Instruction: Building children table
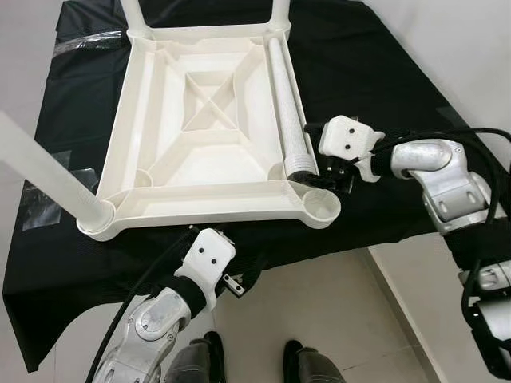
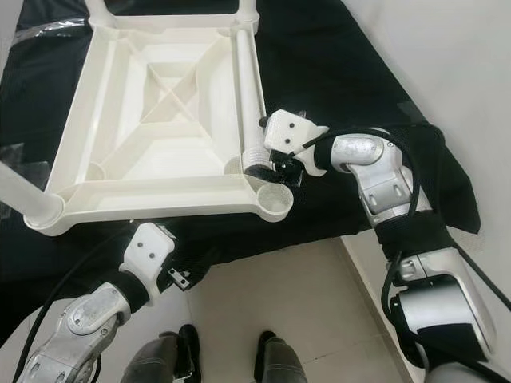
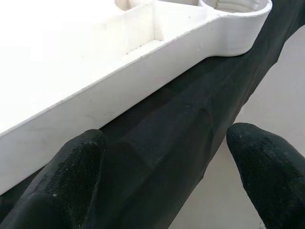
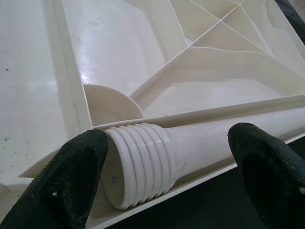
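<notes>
The white tabletop [image 1: 209, 132] lies upside down on the black cloth [image 1: 367, 96] that covers the worktop, its near edge close to the worktop's near edge. Three of its corners already carry legs, the near-left one [image 1: 44, 171] and two at the far corners. The near-right corner socket [image 1: 322, 205] is empty, and the loose leg [image 1: 289, 104] rests inside the tabletop along its right rim, threaded end [image 4: 138, 162] pointing toward that socket. The step in hand looks to be picking up this last leg. To do it well, the right end effector [image 4: 167, 157] should probably close on the smooth shaft just behind the threads, not on the ridges themselves, so the screw end stays free; the leg then needs lifting clear of the rim, turning upright, and lining up squarely over the socket before any twisting, since a tilted start would likely cross the threads. The right end effector sits at the threaded end with its fingers [image 4: 71, 176] spread wide to either side of the leg, apparently not yet touching it. The left end effector [image 3: 167, 176] is just off the near edge of the worktop, fingers apart and holding nothing, pointed at the cloth below the tabletop's near rim, where it could steady the tabletop.
</notes>
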{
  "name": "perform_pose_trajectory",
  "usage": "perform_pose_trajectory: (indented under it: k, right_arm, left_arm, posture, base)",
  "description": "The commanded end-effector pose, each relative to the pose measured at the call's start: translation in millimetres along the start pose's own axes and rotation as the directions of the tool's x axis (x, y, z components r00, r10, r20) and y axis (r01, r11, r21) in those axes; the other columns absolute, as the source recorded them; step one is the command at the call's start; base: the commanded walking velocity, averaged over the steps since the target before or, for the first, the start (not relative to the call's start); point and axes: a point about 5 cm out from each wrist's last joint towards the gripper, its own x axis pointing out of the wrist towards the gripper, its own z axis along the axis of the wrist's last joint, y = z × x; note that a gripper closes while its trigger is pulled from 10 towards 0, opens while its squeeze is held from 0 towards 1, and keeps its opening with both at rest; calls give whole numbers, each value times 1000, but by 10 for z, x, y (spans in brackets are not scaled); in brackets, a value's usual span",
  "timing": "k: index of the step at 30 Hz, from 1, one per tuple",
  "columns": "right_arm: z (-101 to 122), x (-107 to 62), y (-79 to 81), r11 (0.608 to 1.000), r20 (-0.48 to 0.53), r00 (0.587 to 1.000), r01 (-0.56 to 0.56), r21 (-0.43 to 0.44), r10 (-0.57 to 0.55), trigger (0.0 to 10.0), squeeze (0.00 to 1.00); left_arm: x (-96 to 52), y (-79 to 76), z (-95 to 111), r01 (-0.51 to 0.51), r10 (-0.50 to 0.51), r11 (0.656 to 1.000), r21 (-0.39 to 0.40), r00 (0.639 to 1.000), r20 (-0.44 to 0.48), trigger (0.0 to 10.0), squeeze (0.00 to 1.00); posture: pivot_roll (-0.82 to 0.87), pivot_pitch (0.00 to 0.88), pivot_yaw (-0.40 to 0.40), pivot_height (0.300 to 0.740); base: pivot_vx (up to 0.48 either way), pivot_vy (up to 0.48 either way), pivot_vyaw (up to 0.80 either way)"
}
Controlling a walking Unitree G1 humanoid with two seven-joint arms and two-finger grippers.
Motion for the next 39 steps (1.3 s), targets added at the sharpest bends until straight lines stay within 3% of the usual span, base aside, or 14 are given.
perform_pose_trajectory:
  k: [1,12,27,31,33,35,36,39]
  right_arm:
    - [8,20,70,999,7,999,-35,-4,35,10000,0]
    - [-151,82,122,998,-130,991,-31,-61,23,10000,0]
    - [-157,102,-68,989,-172,975,133,-65,-143,10000,0]
    - [-124,186,-35,985,-165,971,163,-57,-170,10000,0]
    - [-79,318,67,982,-148,971,187,-22,-188,10000,0]
    - [-79,318,67,982,-148,971,187,-22,-188,10000,0]
    - [-20,468,168,966,-138,959,257,40,-250,10000,0]
    - [-7,520,198,953,-146,946,299,55,-289,10000,0]
  left_arm:
    - [-17,-48,-26,16,-16,1000,-2,1000,-13,10000,0]
    - [-15,-61,-20,17,-17,1000,-1,1000,-11,10000,0]
    - [-2,-56,-6,14,-14,1000,-5,1000,-6,10000,0]
    - [-1,-55,-7,12,-12,1000,-5,1000,-6,10000,0]
    - [2,-54,-7,9,-9,1000,-6,1000,-4,10000,0]
    - [2,-54,-7,9,-9,1000,-6,1000,-4,10000,0]
    - [6,-52,-7,6,-6,1000,-6,1000,-3,10000,0]
    - [7,-52,-7,5,-5,1000,-6,1000,-2,10000,0]
  posture:
    - [82,269,-33,740]
    - [85,268,-36,740]
    - [81,274,-39,740]
    - [78,274,-44,740]
    - [73,273,-48,740]
    - [73,273,-48,740]
    - [70,274,-48,740]
    - [70,274,-47,740]
  base:
    - [0,0,0]
    - [0,0,0]
    - [0,0,0]
    - [0,0,0]
    - [0,0,0]
    - [0,0,0]
    - [0,0,0]
    - [0,0,0]
